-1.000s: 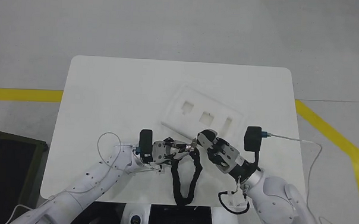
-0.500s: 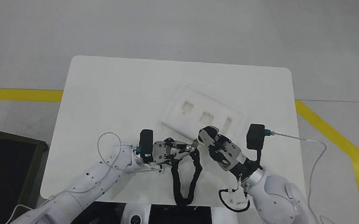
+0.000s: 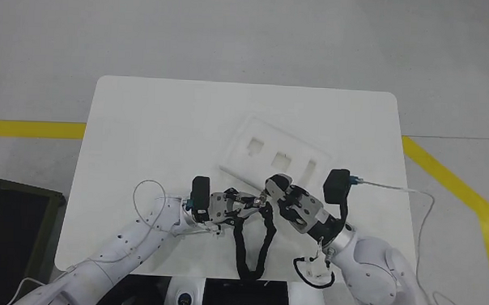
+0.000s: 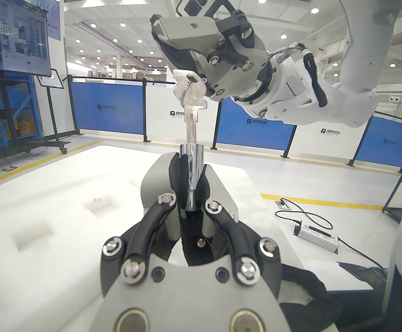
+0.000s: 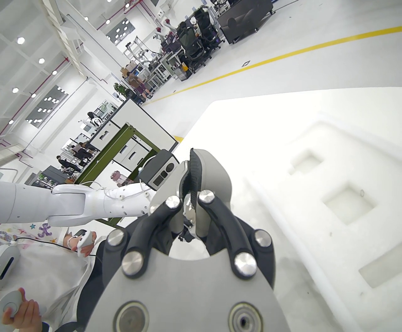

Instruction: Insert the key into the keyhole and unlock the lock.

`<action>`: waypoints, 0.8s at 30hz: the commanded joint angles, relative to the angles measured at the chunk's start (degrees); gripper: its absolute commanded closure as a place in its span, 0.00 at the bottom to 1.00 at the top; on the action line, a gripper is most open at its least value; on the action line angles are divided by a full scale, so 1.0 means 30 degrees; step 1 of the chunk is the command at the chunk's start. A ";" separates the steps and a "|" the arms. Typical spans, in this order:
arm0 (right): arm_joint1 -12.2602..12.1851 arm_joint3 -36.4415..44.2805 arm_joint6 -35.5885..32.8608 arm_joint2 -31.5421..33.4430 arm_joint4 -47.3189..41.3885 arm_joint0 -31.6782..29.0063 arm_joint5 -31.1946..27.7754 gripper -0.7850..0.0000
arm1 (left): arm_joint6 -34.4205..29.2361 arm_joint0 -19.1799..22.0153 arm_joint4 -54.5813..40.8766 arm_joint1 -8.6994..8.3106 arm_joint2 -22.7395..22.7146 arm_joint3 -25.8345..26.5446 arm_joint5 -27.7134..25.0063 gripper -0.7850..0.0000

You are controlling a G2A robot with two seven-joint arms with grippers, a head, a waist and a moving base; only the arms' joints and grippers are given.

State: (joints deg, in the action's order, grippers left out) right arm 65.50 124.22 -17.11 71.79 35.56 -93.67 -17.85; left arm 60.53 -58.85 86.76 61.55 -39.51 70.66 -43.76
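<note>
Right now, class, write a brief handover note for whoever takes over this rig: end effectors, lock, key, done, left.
Left end effector: shut on the lock cylinder, near the table's front edge.
Right end effector: shut on nothing, beside the key's head, blade tip at the cylinder's end.
Done: lock cylinder grasped, key aligned with keyhole; most of the blade shows outside.
Left: push fully in, turn, unlock.

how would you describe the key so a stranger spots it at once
Over the white table, beside the foam tray, two grippers meet. The key is the flat silver piece between them, head free beside the right gripper's shut jaws, blade tip at the lock cylinder the left gripper holds. Unlike the round cylinder, it is thin, with a wire ring.
</note>
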 commanded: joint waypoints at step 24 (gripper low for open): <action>-0.0593 0.1783 -0.4818 0.3528 0.0296 -0.0621 -0.0371 0.00 | -0.2655 0.0301 0.0369 -0.1020 -0.1260 0.1693 -0.2657 1.00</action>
State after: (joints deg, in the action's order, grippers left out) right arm 63.83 129.34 -30.62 81.67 36.81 -95.37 -18.68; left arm 53.77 -58.16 88.15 58.85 -43.08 75.14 -50.52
